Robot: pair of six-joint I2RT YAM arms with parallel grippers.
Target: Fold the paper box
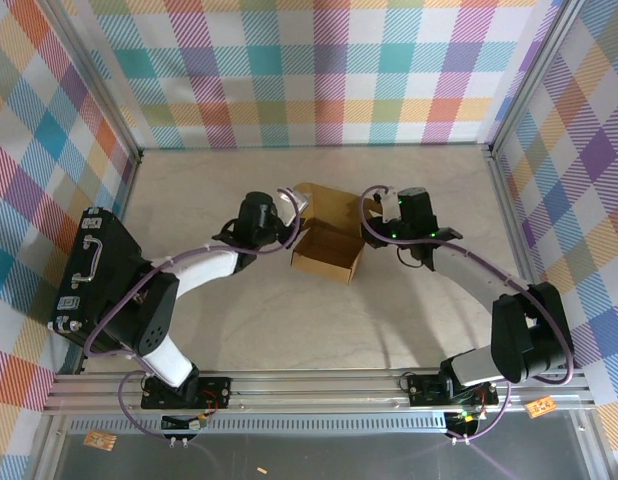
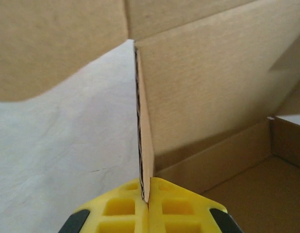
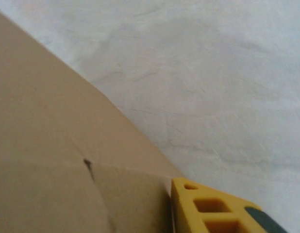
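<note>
Paper box [image 1: 327, 252], partly erected, in the middle of the table [image 1: 289, 330]. Its open tray shows a bare cardboard floor [image 2: 257, 194], and the rear flap is raised. Left gripper [image 1: 295, 232] is clamped on the box's left wall, the cardboard edge pinched between its yellow fingers [image 2: 174, 194]. Right gripper [image 1: 375, 222] sits at the box's right side, with one yellow finger [image 3: 203, 206] just beside a panel (whether these jaws grip cannot be told). Open tabletop lies before and behind the box. A black case [image 1: 94, 275] stands well apart at the left edge.

Left arm [image 1: 194, 270] and right arm [image 1: 481, 272] bent inward, left jaws clamped
</note>
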